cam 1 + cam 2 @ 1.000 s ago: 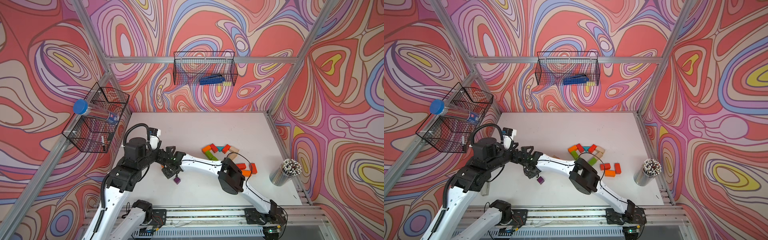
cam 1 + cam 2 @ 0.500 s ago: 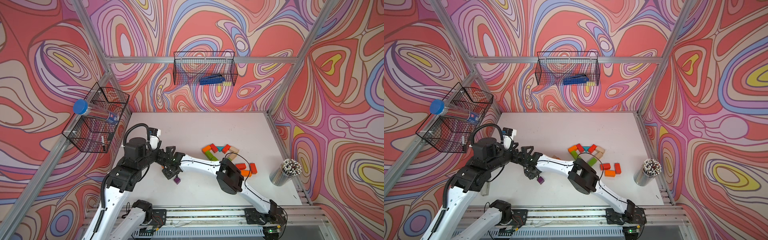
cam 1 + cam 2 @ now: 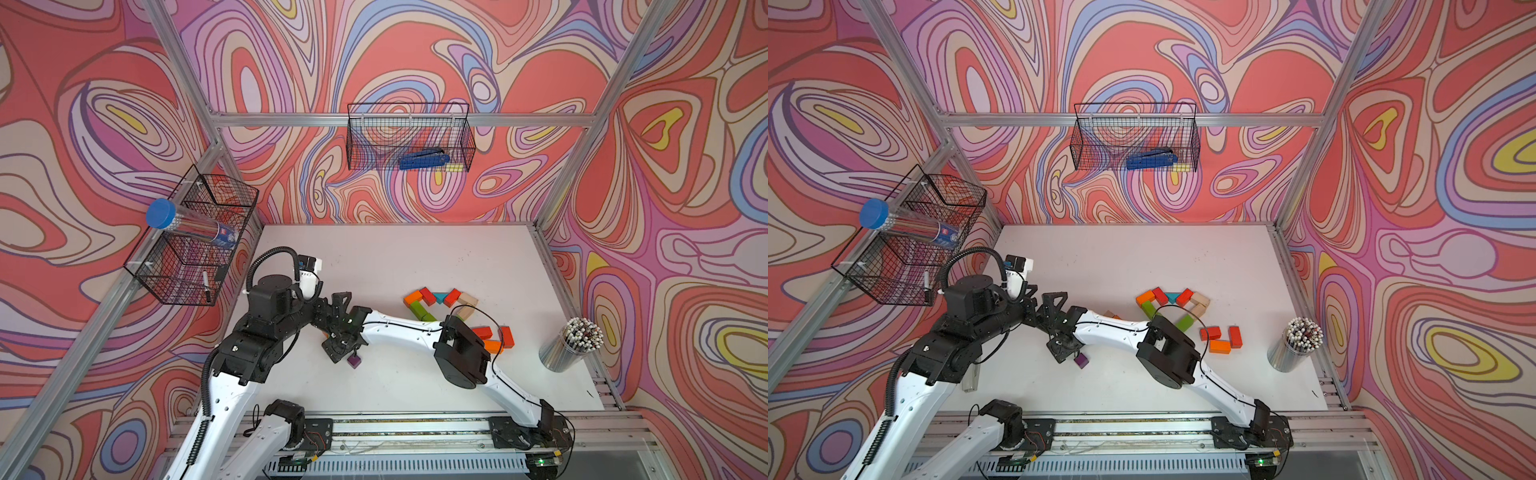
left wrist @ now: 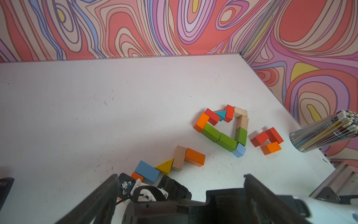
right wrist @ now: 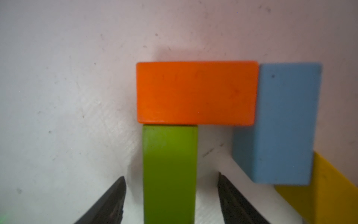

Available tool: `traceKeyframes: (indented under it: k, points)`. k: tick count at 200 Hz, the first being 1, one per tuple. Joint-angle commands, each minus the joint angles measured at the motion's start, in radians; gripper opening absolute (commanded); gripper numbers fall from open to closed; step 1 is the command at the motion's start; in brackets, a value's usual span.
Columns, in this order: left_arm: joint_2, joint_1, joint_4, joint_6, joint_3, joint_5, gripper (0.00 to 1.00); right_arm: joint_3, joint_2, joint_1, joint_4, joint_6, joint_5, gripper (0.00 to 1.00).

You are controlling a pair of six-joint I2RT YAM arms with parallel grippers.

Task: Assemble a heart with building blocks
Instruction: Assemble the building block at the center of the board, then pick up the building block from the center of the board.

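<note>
Currently holding the right jaws apart astride a green brick, leaving a strip of bare worktop showing between each of the fingers and the brick; clamping nothing. Locating the orange brick just beyond the right jaw tips, lying crosswise and touching the green brick's far end. Locating a light blue brick outside one finger, butting against the orange brick's end, and a yellow triangle just beside it, farther back along that finger. Noting a purple cube just beside the right jaws in both top views, resting on the worktop.

Holding the left jaws wide apart above the worktop, clamping nothing, with the right arm's wrist lying well below the fingers. Locating a plain wood brick and a second orange brick, side by side and touching, a little ahead of the left jaws. Locating the heart-shaped ring of building blocks well ahead of the left jaws, flat on the worktop, in orange, red, teal, plain wood, green and light blue. Noting two red bricks and an orange one grouped just beside the ring, between it and the pencil cup.
</note>
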Motion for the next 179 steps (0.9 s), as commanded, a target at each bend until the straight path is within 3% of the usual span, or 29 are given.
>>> traceKeyframes:
  k: [1,71,108,152,179]
  points:
    - [-0.002,0.005,0.021,0.009,-0.008,0.019,1.00,-0.068,-0.066,-0.005,0.030,0.007,0.006,0.80]
    - [-0.035,0.005,0.066,-0.053,-0.019,0.113,1.00,-0.449,-0.369,-0.006,0.277,0.031,-0.028,0.87]
    - [0.014,0.003,0.059,-0.063,-0.004,0.217,1.00,-0.698,-0.580,-0.006,0.390,0.111,0.000,0.92]
    - [0.078,-0.013,0.046,-0.068,0.024,0.286,1.00,-0.976,-0.884,-0.049,0.369,0.254,0.095,0.91]
    - [0.103,-0.040,0.051,-0.067,0.018,0.290,1.00,-1.079,-1.038,-0.098,0.218,0.349,0.199,0.90]
